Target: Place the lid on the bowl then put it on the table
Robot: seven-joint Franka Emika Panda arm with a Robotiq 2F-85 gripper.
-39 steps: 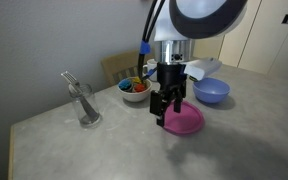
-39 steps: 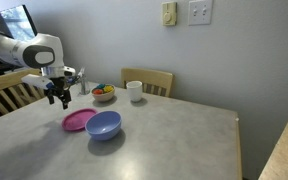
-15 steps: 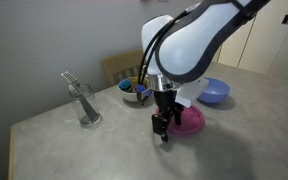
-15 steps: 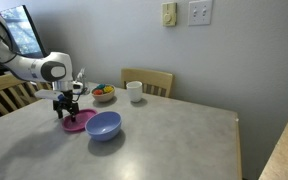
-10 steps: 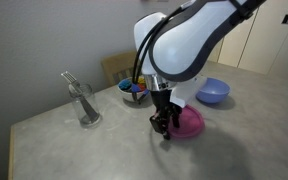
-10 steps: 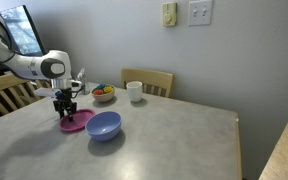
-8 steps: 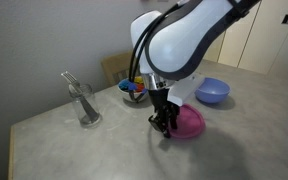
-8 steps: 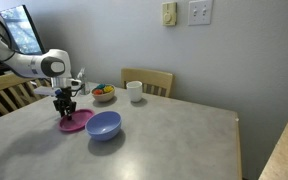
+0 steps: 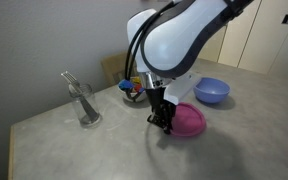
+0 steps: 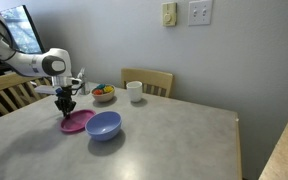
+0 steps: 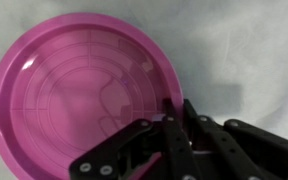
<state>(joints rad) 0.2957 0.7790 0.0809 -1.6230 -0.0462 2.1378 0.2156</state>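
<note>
The magenta-pink lid (image 9: 189,121) (image 10: 80,122) lies flat on the grey speckled table (image 9: 94,150) (image 10: 184,135). It fills most of the wrist view (image 11: 79,90). My gripper (image 9: 165,125) (image 10: 64,111) (image 11: 172,108) points straight down at the lid's edge, and its two fingers are pinched together on the rim. The periwinkle-blue bowl (image 9: 212,91) (image 10: 103,125) stands empty right beside the lid, not touched by the gripper.
A clear glass holding utensils (image 9: 84,103) stands near the table's corner. A small white bowl with colourful contents (image 9: 132,87) (image 10: 103,94) and a white cup (image 10: 135,92) sit at the wall edge. Wooden chairs (image 10: 147,79) stand around the table.
The gripper has come down onto the lid's rim and its jaws have gone from wide open to shut on it. The lid and the bowl stay in place.
</note>
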